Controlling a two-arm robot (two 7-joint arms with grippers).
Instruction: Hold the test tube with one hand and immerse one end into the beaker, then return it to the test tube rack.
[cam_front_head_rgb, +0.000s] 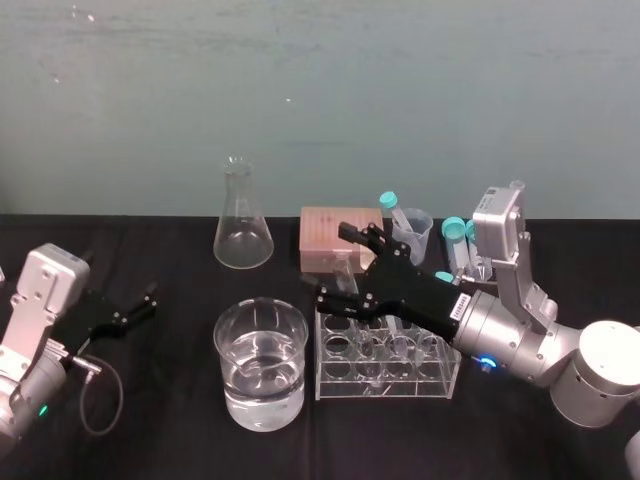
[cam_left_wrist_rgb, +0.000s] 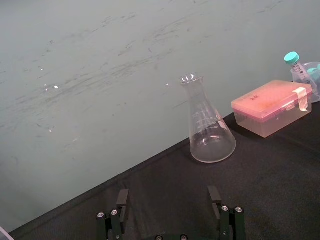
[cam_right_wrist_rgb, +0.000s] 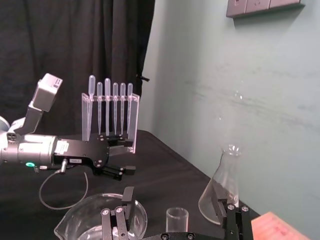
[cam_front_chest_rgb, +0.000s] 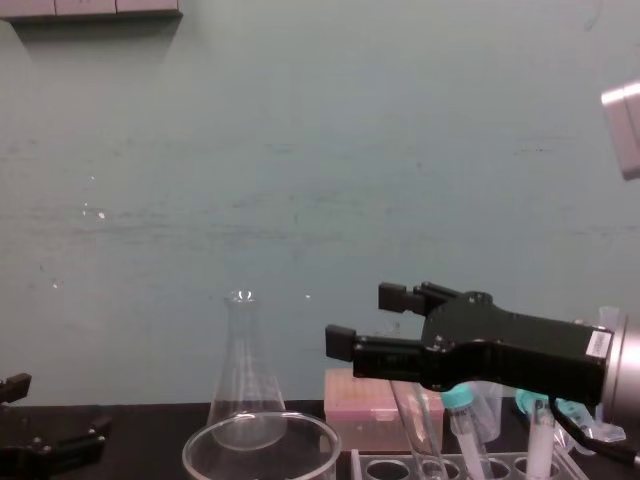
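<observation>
**Tube in the rack, my fingers apart**

My right gripper (cam_front_head_rgb: 336, 264) hangs over the test tube rack (cam_front_head_rgb: 385, 378), at the end nearest the beaker (cam_front_head_rgb: 228, 345). Its fingers are spread wide, one on each side of the test tube (cam_right_wrist_rgb: 177, 218), clear of the glass. The tube stands in the rack, slightly tilted, open mouth up. The beaker sits just beside the rack. My left gripper (cam_front_head_rgb: 148, 300) lies well apart at the table's (cam_front_head_rgb: 180, 445) left, fingers likewise apart
</observation>
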